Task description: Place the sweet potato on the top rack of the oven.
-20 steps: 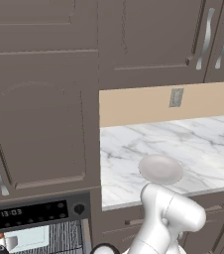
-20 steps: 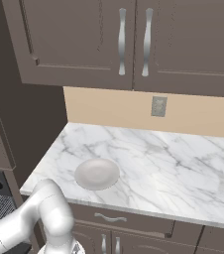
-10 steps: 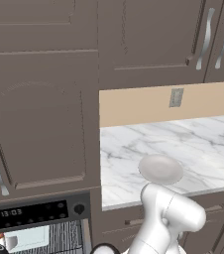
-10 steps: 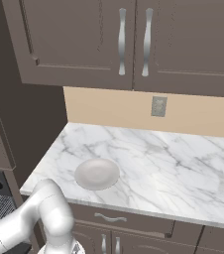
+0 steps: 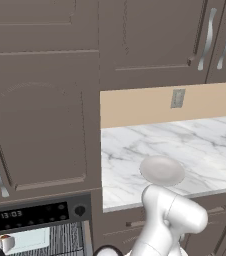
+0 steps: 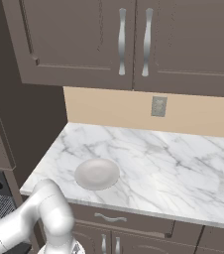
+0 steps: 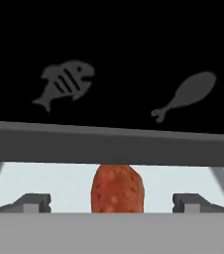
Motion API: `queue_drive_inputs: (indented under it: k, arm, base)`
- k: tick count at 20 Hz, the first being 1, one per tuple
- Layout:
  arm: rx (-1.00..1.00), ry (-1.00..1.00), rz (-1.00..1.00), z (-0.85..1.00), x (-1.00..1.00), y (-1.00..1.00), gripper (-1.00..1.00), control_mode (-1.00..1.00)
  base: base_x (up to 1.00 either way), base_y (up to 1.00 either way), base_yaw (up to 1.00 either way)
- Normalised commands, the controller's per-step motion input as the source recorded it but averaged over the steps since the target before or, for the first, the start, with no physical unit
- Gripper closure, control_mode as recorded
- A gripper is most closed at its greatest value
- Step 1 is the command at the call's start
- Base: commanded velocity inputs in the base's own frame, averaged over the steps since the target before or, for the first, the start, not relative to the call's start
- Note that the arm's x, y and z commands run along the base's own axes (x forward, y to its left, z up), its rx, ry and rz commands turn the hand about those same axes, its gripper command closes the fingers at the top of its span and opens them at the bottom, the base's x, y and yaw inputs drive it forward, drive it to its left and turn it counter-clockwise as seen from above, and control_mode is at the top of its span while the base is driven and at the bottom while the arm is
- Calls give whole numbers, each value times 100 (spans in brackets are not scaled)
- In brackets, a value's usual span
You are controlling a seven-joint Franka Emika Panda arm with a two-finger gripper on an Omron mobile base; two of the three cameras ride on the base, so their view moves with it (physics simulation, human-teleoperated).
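In the hand view, the two finger tips [image 7: 32,202] are being held wide apart, gripping nothing; the sweet potato [image 7: 117,189] is lying free between them, beneath a dark bar and black panel carrying fish and drumstick icons. In the left base view, the oven [image 5: 32,216] control strip is being shown, with the striped top rack [image 5: 64,239] below and a pale plate [image 5: 162,169] resting on the marble counter [image 5: 130,160].

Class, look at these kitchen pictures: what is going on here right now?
A white robot arm reaches down and left toward the oven. In the hand view its tool stands open, fingertips wide apart on either side of the sweet potato, which it is not gripping. A pale plate sits on the marble counter.
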Motion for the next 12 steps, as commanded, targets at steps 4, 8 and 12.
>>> queue_drive_inputs:
  k: [4,8,12]
  arm:
    - [0,0,0,41,-29,0,-100,-100]
    - [0,0,0,19,-40,0,-100,-100]
    - [0,0,0,26,-57,0,-100,-100]
  base:
    - [0,0,0]
    - [0,0,0]
    - [0,0,0]
